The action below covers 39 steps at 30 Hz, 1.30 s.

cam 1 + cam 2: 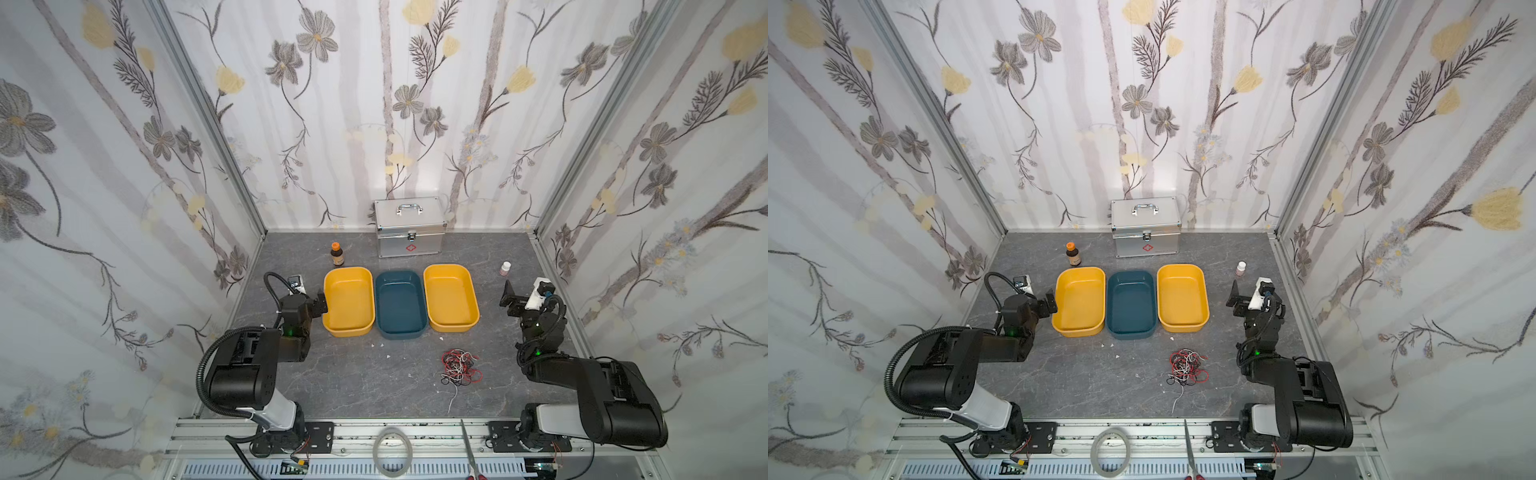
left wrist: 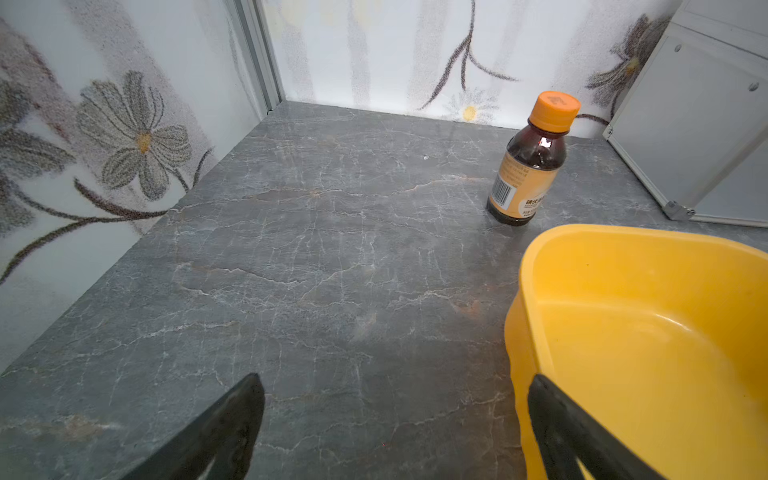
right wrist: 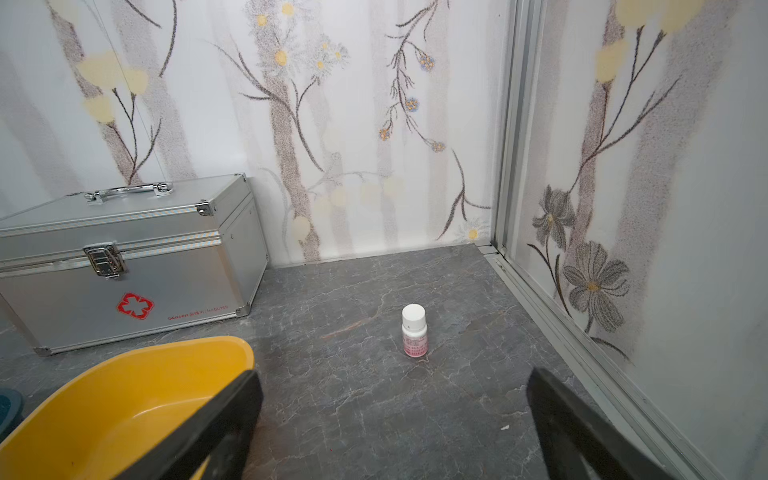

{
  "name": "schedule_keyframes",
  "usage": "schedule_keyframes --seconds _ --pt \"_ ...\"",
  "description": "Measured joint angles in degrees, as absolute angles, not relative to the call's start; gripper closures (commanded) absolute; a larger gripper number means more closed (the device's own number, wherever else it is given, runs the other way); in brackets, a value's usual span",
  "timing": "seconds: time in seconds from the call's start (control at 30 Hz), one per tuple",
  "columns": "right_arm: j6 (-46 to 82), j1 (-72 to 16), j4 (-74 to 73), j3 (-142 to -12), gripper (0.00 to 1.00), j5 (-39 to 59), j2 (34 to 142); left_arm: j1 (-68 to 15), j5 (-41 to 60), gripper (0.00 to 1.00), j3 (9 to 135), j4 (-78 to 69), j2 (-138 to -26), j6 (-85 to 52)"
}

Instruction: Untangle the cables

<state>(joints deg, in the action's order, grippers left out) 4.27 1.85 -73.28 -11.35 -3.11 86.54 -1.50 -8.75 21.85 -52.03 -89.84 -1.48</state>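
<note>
The cables (image 1: 460, 368) (image 1: 1187, 367) lie as one tangled heap of thin red, white and black wires on the grey tabletop, in front of the right-hand yellow tub; one white end trails toward the front edge. No wrist view shows them. My left gripper (image 1: 316, 306) (image 2: 395, 399) hovers beside the left yellow tub, open and empty. My right gripper (image 1: 510, 300) (image 3: 395, 395) is raised at the far right, well behind the heap, open with nothing between its fingers.
Two yellow tubs (image 1: 348, 307) (image 1: 451, 304) flank a dark teal tub (image 1: 401, 304). Behind them stand a silver first-aid case (image 1: 410, 232), a brown bottle with orange cap (image 1: 337, 254) (image 2: 532, 162) and a small white-capped bottle (image 1: 505, 268) (image 3: 414, 330). A tape ring (image 1: 392, 453) and scissors (image 1: 469, 451) lie on the front rail.
</note>
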Motion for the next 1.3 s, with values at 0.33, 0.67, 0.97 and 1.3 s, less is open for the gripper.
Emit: schedule_keyframes --seconds 0.33,0.67,0.97,1.3 --pt "4.27 1.85 -73.25 -11.33 0.00 -2.87 86.54 -1.50 -8.75 0.00 21.85 -52.03 -89.84 -1.48" --pt "4.27 1.85 -73.25 -11.33 0.00 -2.87 86.54 -1.48 -8.62 0.00 21.85 -52.03 -89.84 -1.48" --pt "4.32 2.17 -73.25 -11.33 0.00 -2.44 86.54 -0.86 -7.70 0.00 21.87 -51.99 -89.84 -1.50" --pt "6.02 3.11 -60.90 -17.34 0.02 -3.20 78.02 -1.19 -9.02 0.00 27.59 -40.38 -82.61 -1.96"
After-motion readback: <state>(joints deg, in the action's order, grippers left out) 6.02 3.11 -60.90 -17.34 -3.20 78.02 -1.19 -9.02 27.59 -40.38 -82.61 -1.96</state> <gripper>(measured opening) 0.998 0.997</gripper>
